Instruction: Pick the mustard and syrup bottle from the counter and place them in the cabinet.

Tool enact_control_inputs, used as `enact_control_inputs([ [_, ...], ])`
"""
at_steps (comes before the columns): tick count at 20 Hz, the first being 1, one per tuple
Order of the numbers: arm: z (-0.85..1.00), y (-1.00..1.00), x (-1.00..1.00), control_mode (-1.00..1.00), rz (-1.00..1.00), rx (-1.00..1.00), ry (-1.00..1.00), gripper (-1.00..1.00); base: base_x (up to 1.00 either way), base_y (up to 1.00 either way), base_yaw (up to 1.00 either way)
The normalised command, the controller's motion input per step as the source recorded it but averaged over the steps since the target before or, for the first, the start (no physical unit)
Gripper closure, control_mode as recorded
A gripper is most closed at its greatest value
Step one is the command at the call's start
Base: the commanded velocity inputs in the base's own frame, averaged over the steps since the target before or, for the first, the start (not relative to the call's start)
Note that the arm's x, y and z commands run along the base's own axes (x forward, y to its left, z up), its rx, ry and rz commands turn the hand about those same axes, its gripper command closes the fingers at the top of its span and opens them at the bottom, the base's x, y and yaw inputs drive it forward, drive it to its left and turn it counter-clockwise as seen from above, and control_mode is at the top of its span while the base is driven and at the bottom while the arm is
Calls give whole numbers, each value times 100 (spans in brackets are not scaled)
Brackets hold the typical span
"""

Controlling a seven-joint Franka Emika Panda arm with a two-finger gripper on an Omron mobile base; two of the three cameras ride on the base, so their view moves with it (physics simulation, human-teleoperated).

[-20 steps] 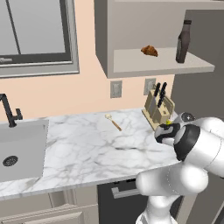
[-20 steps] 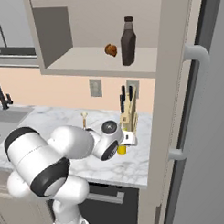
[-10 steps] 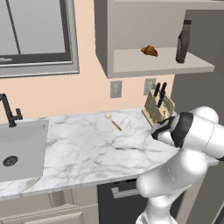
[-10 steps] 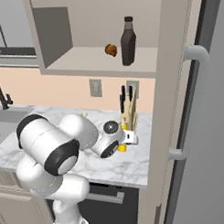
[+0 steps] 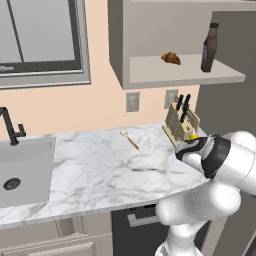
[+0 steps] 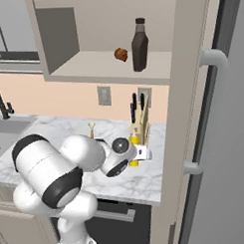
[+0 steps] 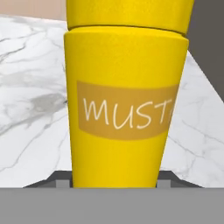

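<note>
The mustard (image 7: 124,87), a yellow bottle with a "MUST" label, stands upright on the counter (image 5: 100,170) right of the knife block. My gripper (image 7: 113,181) is shut on its lower body, a dark fingertip touching each side. From the right base camera the gripper (image 6: 137,152) reaches the mustard (image 6: 134,162) from the left, and the hand hides most of the bottle. The left base camera catches just a yellow tip of the mustard (image 5: 193,137) above the hand. The syrup bottle (image 5: 210,47) (image 6: 139,46) stands upright on the shelf of the cabinet (image 5: 150,70) (image 6: 92,65).
A croissant (image 5: 171,58) (image 6: 121,55) lies on the shelf left of the syrup bottle. A knife block (image 5: 180,122) (image 6: 140,121) stands close behind the mustard. A wooden spoon (image 5: 130,140) lies mid-counter, a sink (image 5: 20,170) sits far left, and the fridge (image 6: 214,140) walls off the right.
The jaws have closed from wide open onto the mustard. The arm's elbow has shifted only a little while the hand stayed beside the knife block.
</note>
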Motion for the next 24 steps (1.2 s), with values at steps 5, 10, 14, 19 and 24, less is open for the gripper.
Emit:
enact_control_inputs([
  [5, 87, 1, -27, -100, 0, 0, -8, 100, 0, 0, 0],
  [10, 98, 12, 0, -100, 0, 0, 0, 100, 0, 0, 0],
  [14, 100, 19, 0, -100, 0, 1, 0, 100, 0, 0, 0],
  [19, 100, 8, 0, -100, 0, 6, 0, 100, 0, 0, 0],
  [24, 97, 2, 0, -100, 1, 10, 0, 100, 0, 0, 0],
])
